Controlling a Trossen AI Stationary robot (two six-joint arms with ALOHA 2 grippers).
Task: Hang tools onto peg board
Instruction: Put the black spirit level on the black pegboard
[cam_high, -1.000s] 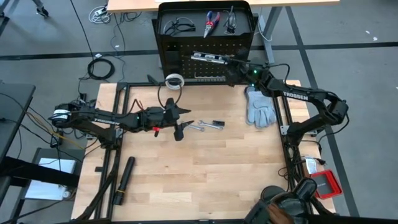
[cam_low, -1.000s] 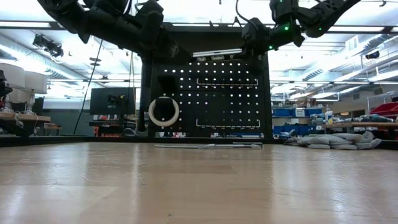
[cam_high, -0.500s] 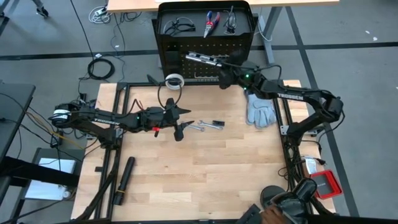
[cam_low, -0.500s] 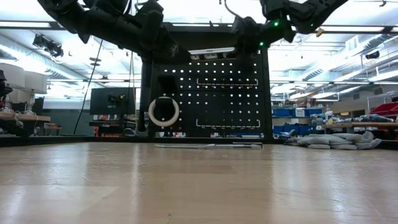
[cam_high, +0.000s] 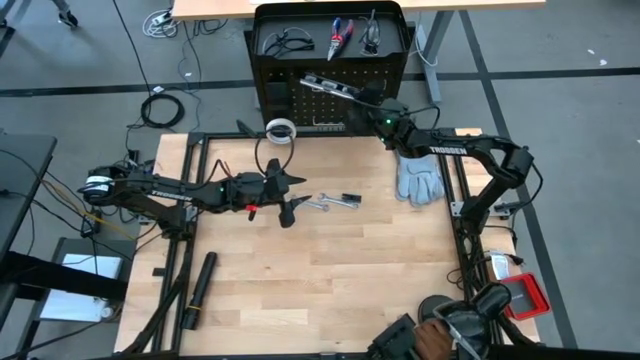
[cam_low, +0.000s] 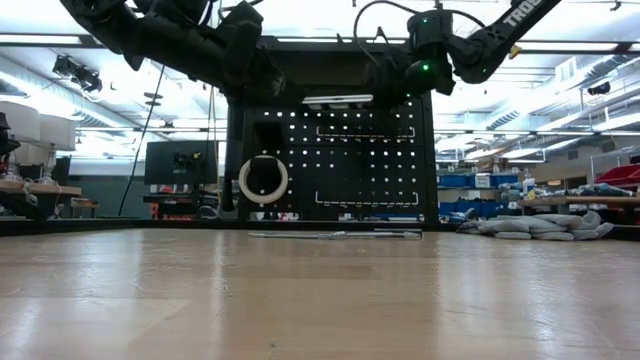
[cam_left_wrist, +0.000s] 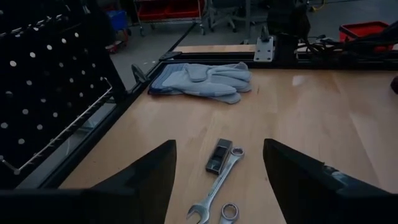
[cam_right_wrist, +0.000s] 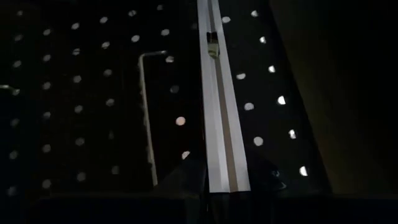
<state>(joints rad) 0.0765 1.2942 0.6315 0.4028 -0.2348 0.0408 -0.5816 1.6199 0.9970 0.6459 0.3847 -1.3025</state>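
Right arm has swung further left along the peg board (cam_high: 330, 70) since a sec ago; its elbow is now pulled in closer to the board, and the silver bar it carries sits lower and more level in front of the panel in low view. Right end effector (cam_high: 368, 100) is closed on one end of that silver bar (cam_high: 330, 86), jaws pinched narrow round it; bar points away from the fingers toward the board's left side, up against the perforated face by a wire rack (cam_right_wrist: 148, 112).

Left end effector (cam_high: 297, 188) hovers over mid worktop (cam_high: 330, 270), jaws wide apart, holding nothing. Just ahead of it on the wood lie a small silver wrench (cam_left_wrist: 214, 193) and a small dark block (cam_left_wrist: 219, 155), touching each other.

White tape ring (cam_high: 281, 130) hangs at the board's lower left. On the hooded top shelf: black-framed glasses (cam_high: 282, 41), red-and-blue-handled pliers (cam_high: 341, 36), second pair of glasses (cam_high: 372, 33). Grey gloves (cam_high: 418, 172) rest at the worktop's right edge; long black cylinder (cam_high: 199, 288) lies near the left front.
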